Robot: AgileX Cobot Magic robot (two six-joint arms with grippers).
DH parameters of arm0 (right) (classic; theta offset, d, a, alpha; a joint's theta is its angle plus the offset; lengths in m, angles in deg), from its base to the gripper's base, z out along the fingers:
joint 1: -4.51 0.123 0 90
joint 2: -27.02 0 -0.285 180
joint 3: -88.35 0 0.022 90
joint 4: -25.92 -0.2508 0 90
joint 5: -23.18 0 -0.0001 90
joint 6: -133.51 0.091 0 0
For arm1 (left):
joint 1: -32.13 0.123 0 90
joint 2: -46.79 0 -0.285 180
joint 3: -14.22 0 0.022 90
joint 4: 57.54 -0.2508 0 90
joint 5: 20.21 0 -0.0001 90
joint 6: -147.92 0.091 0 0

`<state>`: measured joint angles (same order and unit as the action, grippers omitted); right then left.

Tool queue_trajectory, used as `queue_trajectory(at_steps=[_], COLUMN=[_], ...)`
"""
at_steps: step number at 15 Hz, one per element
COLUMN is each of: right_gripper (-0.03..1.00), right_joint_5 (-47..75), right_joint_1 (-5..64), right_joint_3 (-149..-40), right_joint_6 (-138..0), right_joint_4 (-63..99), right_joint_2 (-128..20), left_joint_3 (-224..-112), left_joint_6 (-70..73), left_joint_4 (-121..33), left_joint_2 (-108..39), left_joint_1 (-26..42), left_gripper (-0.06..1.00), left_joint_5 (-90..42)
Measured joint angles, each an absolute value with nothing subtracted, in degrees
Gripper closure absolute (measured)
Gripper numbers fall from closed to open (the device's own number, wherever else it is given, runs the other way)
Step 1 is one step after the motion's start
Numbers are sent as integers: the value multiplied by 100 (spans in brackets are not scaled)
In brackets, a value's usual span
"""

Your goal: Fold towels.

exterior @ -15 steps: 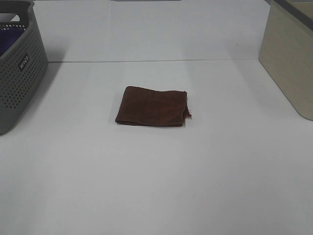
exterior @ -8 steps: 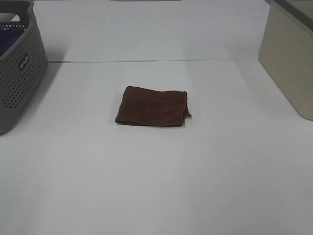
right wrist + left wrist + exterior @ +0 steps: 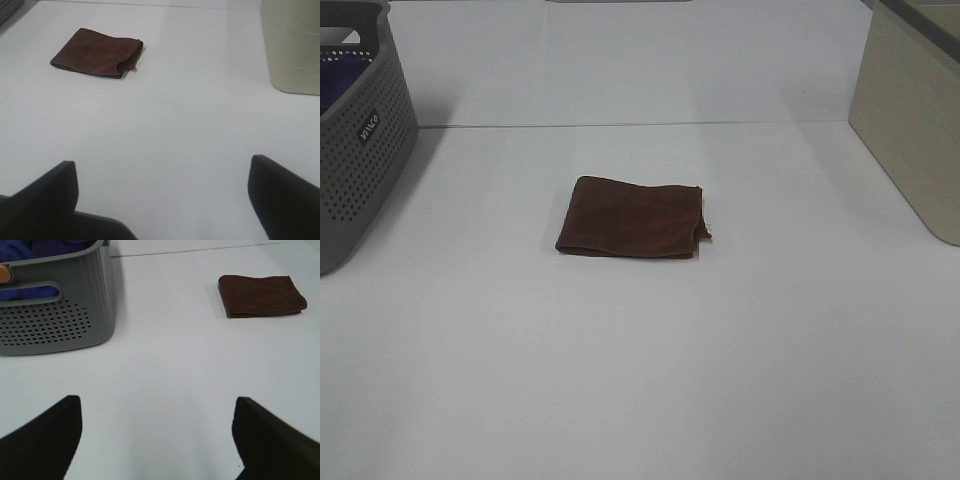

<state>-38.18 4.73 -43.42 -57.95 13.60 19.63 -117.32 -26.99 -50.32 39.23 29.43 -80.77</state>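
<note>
**Nothing has moved: folded towel sits alone, both arms held back**

Nothing has moved since the earlier frames; the towel lies in the same spot with the same shape.

Both sets of jaws are spread wide and hold nothing. The left gripper (image 3: pixel 157 440) shows two dark fingers (image 3: pixel 42 437) far apart, with bare white surface (image 3: pixel 165 380) between them. The right gripper (image 3: pixel 165 205) looks the same, its dark fingers (image 3: pixel 282 197) wide apart over the white top. Neither one touches anything.

The towel (image 3: pixel 632 217) is dark reddish-brown. It lies flat near the middle of the surface, folded into a neat rectangle. It is well apart from both grippers. A small white tag (image 3: pixel 137 64) pokes out at one corner, on the side nearer the beige bin. One folded edge is a bit open near that tag.

A grey basket (image 3: pixel 360 150) with little holes stands at the left edge of the high view. Blue cloth (image 3: pixel 30 252) sits inside it. A beige bin (image 3: pixel 910 120) stands at the right edge. Both are well apart from the towel.
</note>
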Motion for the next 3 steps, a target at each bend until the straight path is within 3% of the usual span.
queue_trajectory(at_steps=[3], right_gripper=[10], right_joint_5=[-3818], right_joint_1=[473], right_joint_3=[-4342], right_joint_6=[-5795], right_joint_4=[1360], right_joint_2=[1963], left_joint_3=[-11732], left_joint_6=[-2699], left_joint_4=[-5032], left_joint_2=[3923], left_joint_1=[2943], left_gripper=[16], left_joint_5=[-8077])
